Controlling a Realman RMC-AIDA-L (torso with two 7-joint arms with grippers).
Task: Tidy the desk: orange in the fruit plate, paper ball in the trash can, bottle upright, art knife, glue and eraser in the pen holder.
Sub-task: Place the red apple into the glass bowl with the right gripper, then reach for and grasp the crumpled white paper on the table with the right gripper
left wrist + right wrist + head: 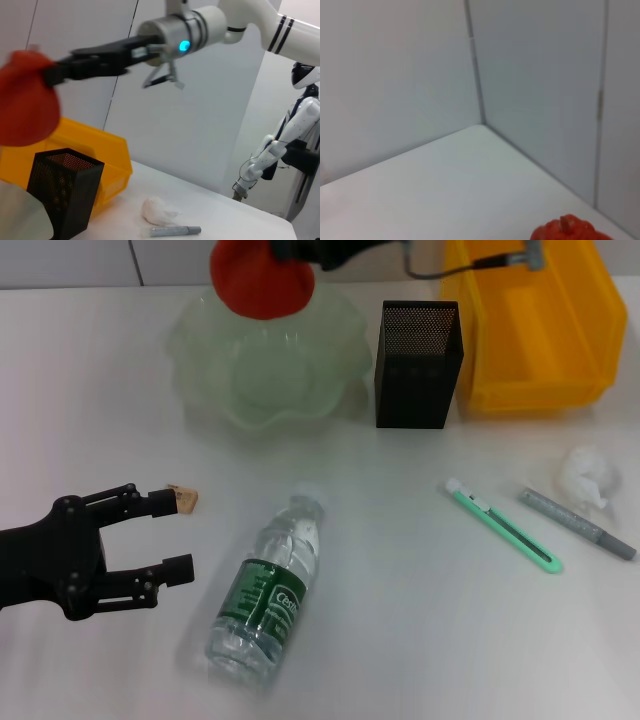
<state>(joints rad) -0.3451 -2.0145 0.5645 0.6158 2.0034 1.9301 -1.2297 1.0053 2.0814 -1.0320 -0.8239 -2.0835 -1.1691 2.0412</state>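
My right gripper (56,74) is shut on the red-orange orange (262,282) and holds it above the pale green fruit plate (200,360) at the back. The orange also shows in the right wrist view (570,230). My left gripper (183,535) is open and empty at the front left, with a small tan eraser (184,499) by its far fingertip. The clear bottle (268,590) lies on its side in the front middle. The green art knife (503,526), grey glue stick (577,524) and white paper ball (588,476) lie at the right.
A black mesh pen holder (417,364) stands behind the middle, right of the plate. A yellow bin (530,325) stands at the back right. The white table's far edge meets a wall.
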